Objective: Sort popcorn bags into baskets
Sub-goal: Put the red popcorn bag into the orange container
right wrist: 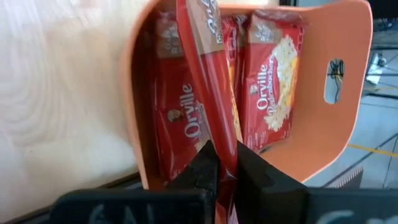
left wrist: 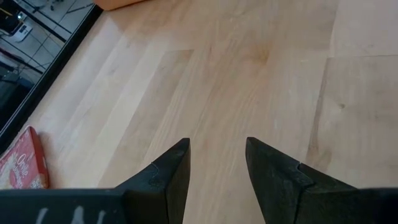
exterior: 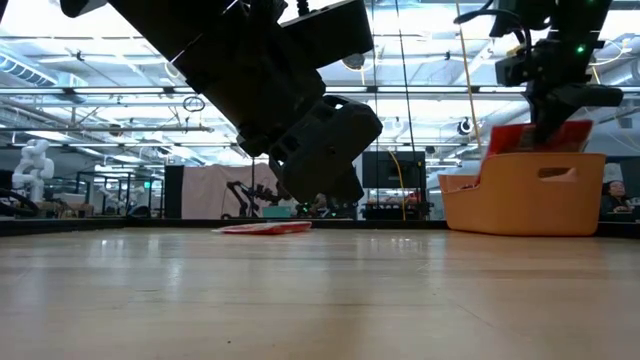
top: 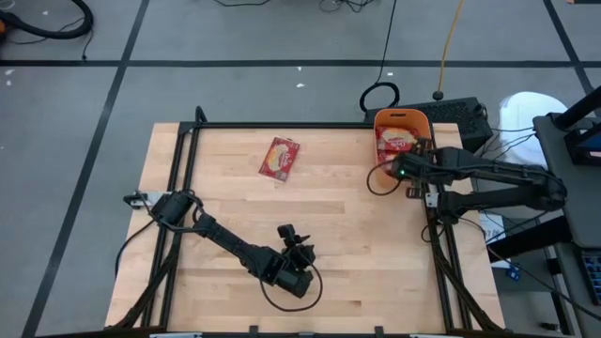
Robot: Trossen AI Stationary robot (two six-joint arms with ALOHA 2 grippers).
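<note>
At 1 o'clock on the table, right at the far-right edge, the right gripper is hanging over the orange bin w/ its fingers pinching one popcorn bag by one edge. The bag is standing on edge rather than lying flat, prob. so it is slotting between the packets already lying face up inside. In the right wrist view, one stored packet is sitting to one side of the held bag and another packet is sitting on the other, both facing up w/ labels readable. The gap between them is narrow, so an edge-first drop looks like the only way in. From the low view, the held bag is poking up above the bin's rim, so it is not yet fully down; I can't tell if its bottom edge is touching the bin floor.

One loose packet is lying flat at approx. 11 o'clock, well apart from the bin and from both arms. It is the only one left on the wood in the high view, so the job looks nearly done.

The left gripper is waiting at approx. 6 o'clock, near the middle of the table, hovering above bare wood. Its fingers are parted narrowly w/ nothing between them, and the loose packet is showing only at the edge of its wrist view.
</note>
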